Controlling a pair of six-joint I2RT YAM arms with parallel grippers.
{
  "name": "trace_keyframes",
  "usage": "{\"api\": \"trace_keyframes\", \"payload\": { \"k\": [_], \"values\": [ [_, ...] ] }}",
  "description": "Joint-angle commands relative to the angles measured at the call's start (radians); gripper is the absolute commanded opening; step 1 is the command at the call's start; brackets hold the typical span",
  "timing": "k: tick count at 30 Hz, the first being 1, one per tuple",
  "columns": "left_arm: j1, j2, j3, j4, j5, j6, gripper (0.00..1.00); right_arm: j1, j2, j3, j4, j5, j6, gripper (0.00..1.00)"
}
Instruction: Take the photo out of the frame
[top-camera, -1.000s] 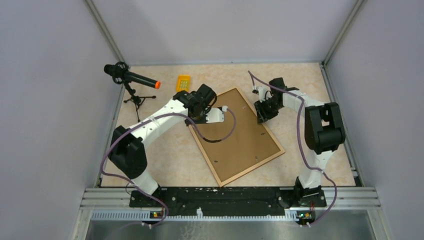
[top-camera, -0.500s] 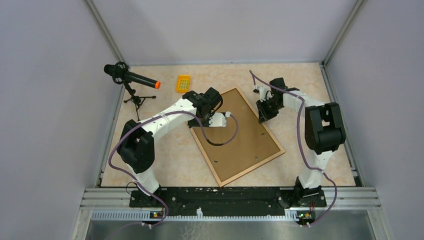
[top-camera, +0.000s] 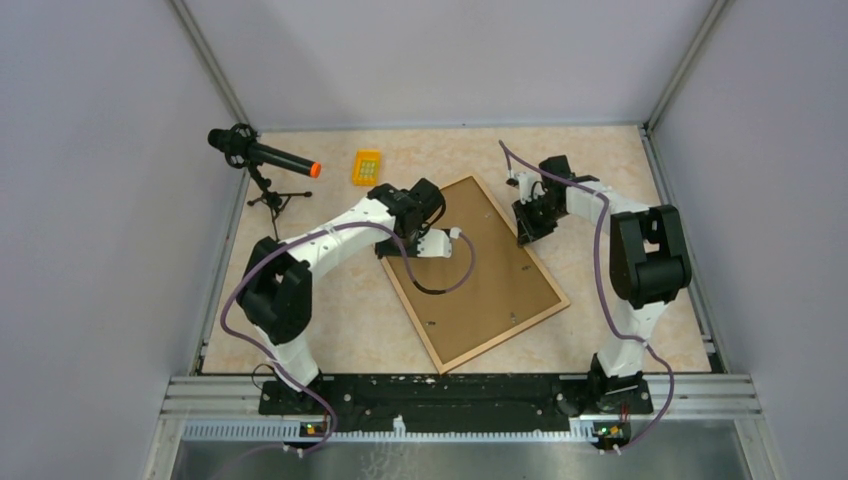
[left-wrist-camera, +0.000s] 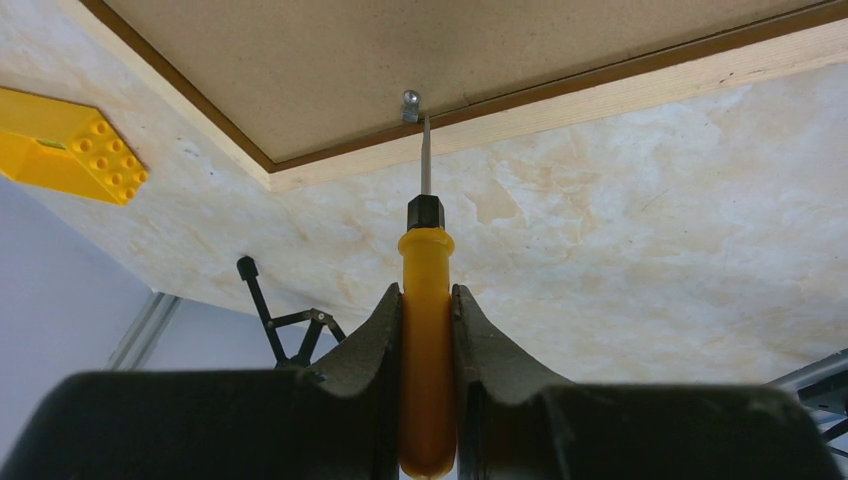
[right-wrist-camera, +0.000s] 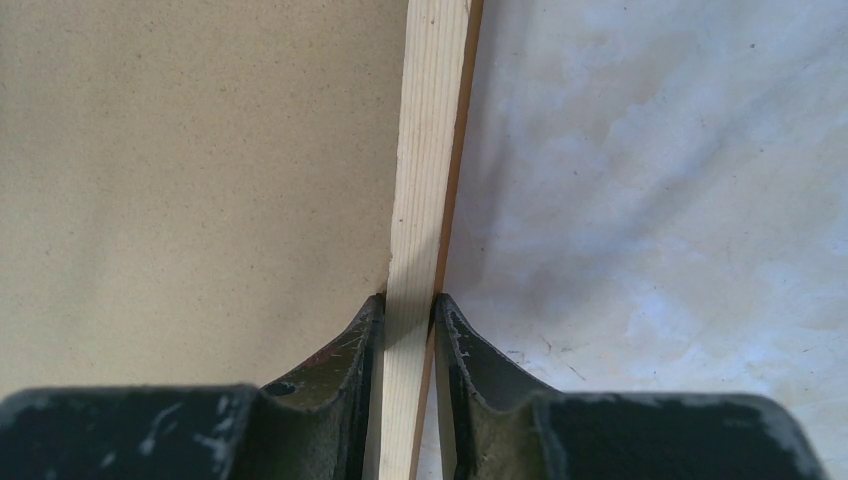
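Observation:
The frame (top-camera: 480, 270) lies face down in the middle of the table, its brown fibreboard back (left-wrist-camera: 450, 60) up inside a pale wooden rim (right-wrist-camera: 425, 170). The photo is hidden. My left gripper (left-wrist-camera: 427, 300) is shut on a yellow-handled screwdriver (left-wrist-camera: 426, 370). The tool's thin blade reaches a small metal tab (left-wrist-camera: 410, 104) at the frame's left edge. In the top view my left gripper (top-camera: 400, 243) sits over that left edge. My right gripper (right-wrist-camera: 408, 305) is shut on the frame's right rim, one finger on each side. The top view shows the right gripper (top-camera: 524, 236) at the upper right edge.
A yellow studded brick (top-camera: 366, 166) lies behind the frame, also visible as a yellow brick (left-wrist-camera: 70, 145) in the left wrist view. A black telescope on a small tripod (top-camera: 262, 160) stands at the back left. Grey walls enclose the table on three sides.
The left arm has come down slightly, keeping the screwdriver at the frame's left edge. The right gripper has closed onto the frame's right rim.

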Motion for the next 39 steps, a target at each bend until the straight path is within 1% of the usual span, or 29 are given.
{"api": "trace_keyframes", "payload": {
  "k": [1,7,11,16,21,29,39],
  "values": [
    [-0.003,0.014,-0.017,0.002,0.015,0.018,0.00,0.003,0.036,-0.039,0.034,0.083,-0.019,0.07],
    [-0.001,0.025,-0.038,0.014,-0.001,0.024,0.00,0.005,0.040,-0.040,0.032,0.088,-0.019,0.06],
    [-0.001,0.022,-0.055,0.038,-0.044,0.040,0.00,0.004,0.043,-0.040,0.031,0.091,-0.020,0.00],
    [0.003,0.023,-0.050,0.066,-0.088,0.058,0.00,0.009,0.041,-0.042,0.028,0.090,-0.021,0.00],
    [0.006,0.033,-0.025,0.089,-0.097,0.063,0.00,0.012,0.040,-0.043,0.028,0.087,-0.021,0.00],
    [0.006,0.057,0.007,0.115,-0.051,0.055,0.00,0.013,0.045,-0.040,0.027,0.081,-0.024,0.00],
    [-0.015,0.063,0.059,0.063,0.040,0.035,0.00,0.014,0.050,-0.040,0.027,0.080,-0.022,0.00]
  ]
}}
